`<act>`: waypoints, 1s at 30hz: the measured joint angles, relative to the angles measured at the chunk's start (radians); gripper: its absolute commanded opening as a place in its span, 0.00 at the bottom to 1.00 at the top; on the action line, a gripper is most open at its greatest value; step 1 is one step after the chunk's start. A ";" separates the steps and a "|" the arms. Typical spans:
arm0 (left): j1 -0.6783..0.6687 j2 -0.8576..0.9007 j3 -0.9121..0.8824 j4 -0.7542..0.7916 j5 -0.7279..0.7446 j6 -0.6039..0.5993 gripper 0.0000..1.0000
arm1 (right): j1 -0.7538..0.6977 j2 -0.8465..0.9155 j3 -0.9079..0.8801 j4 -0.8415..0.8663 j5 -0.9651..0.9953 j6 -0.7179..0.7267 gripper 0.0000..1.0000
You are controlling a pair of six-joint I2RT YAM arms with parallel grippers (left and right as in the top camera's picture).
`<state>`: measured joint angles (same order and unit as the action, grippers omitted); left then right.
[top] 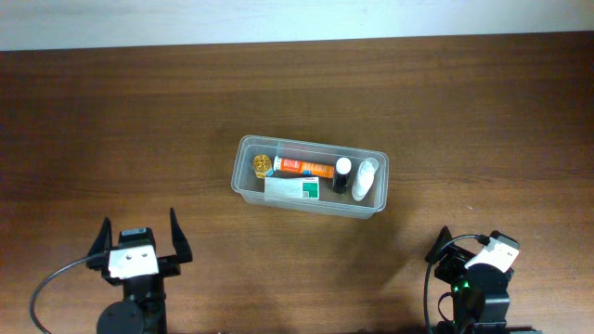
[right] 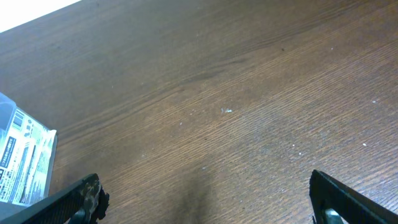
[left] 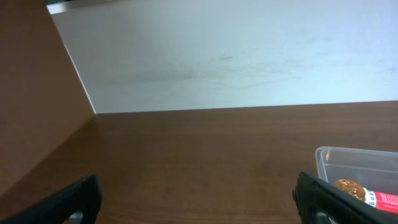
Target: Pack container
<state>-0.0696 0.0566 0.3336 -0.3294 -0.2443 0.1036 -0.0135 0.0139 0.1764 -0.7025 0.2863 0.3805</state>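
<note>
The clear plastic container [top: 245, 185] stands at the table's middle. Inside lie a gold round item [top: 262, 164], an orange tube [top: 304, 168], a white-and-green carton [top: 292, 188], a small black bottle [top: 342, 175] with a white cap and a white bottle [top: 365, 181]. My left gripper [top: 139, 234] is open and empty at the front left, well short of the container. My right gripper [top: 469, 246] is open and empty at the front right. The left wrist view shows the container's corner [left: 329, 163] with the gold item [left: 349, 188] at the far right, by the right finger. The right wrist view shows open fingers [right: 208, 199] and the container's edge [right: 25, 165].
The brown wooden table [top: 111, 121] runs to a white wall at the back [left: 236, 56]. A brown side panel [left: 31, 99] rises at the left in the left wrist view.
</note>
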 measured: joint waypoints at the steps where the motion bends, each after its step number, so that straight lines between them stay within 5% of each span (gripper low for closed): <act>1: 0.000 -0.021 -0.018 0.003 0.002 0.000 1.00 | 0.000 0.000 0.000 0.000 0.000 0.000 0.98; 30: 0.000 -0.037 -0.227 -0.001 0.009 0.000 1.00 | 0.000 0.000 0.000 0.000 0.000 0.000 0.98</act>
<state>-0.0696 0.0196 0.1062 -0.3305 -0.2352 0.1032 -0.0135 0.0135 0.1764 -0.7029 0.2863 0.3805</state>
